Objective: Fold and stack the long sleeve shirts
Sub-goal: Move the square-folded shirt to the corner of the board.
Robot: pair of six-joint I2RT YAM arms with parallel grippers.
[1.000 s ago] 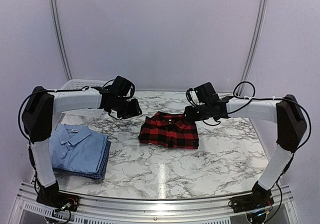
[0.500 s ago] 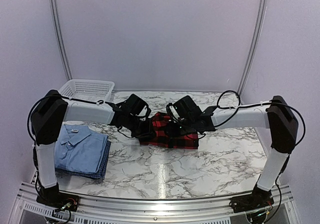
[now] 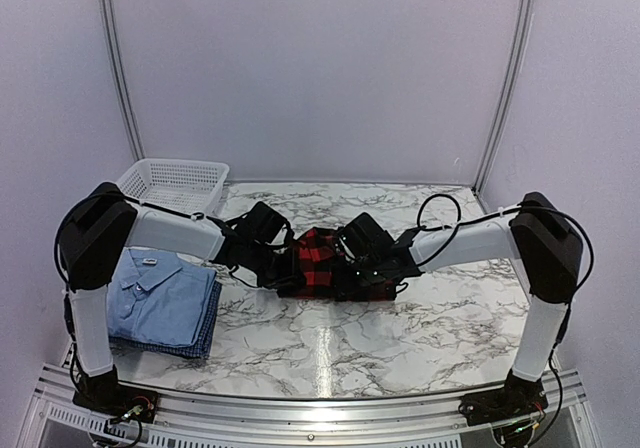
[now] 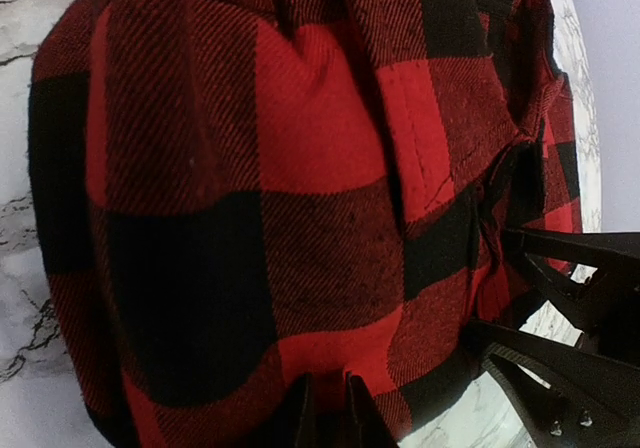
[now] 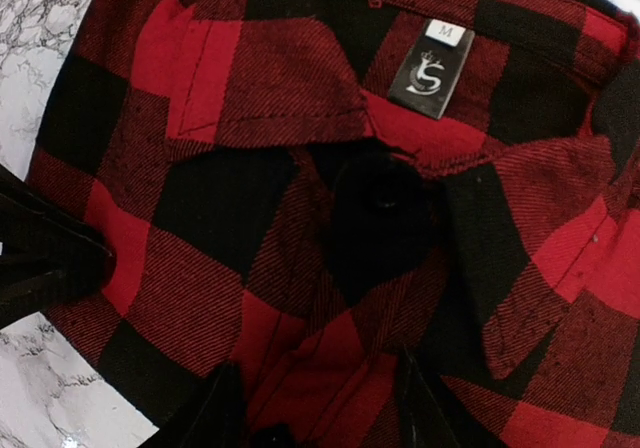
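Both arms have dropped onto the plaid flannel shirt (image 3: 318, 251) at the middle of the table (image 3: 430, 333). My left pincer (image 4: 330, 418) nips its edge, nearly closed. My right pincer (image 5: 320, 408) straddles its front, fingers apart.

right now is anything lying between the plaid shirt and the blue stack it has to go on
Nothing visible. Only bare table lies between the plaid shirt and the light blue shirt topping the stack; the basket sits farther back, off that path.
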